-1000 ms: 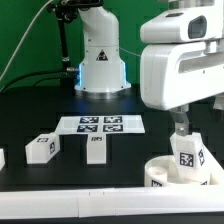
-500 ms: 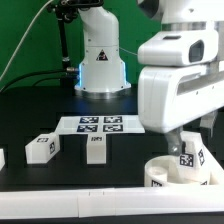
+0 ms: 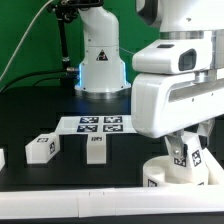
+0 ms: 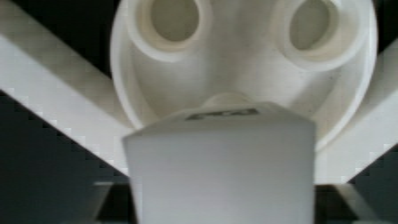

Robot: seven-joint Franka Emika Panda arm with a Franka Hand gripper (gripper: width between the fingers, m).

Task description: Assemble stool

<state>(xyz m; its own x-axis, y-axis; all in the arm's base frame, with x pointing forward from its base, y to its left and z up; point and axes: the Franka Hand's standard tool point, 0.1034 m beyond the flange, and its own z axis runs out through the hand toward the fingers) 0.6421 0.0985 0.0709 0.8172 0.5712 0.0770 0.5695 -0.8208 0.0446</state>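
Whether the gripper [image 3: 184, 151] pinches the tagged leg [image 3: 192, 157] at the round seat [image 3: 158, 176] by the table [image 3: 100, 176] edge is unclear; an off-centre squeeze could tip it.

Bright even light, soft-focus seat [image 4: 222, 62]

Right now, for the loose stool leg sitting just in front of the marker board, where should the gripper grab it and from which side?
Probably from above, closing across the two flat side faces of the stool leg: it is a chunky block on the table, apart from the other leg, with room on either side.
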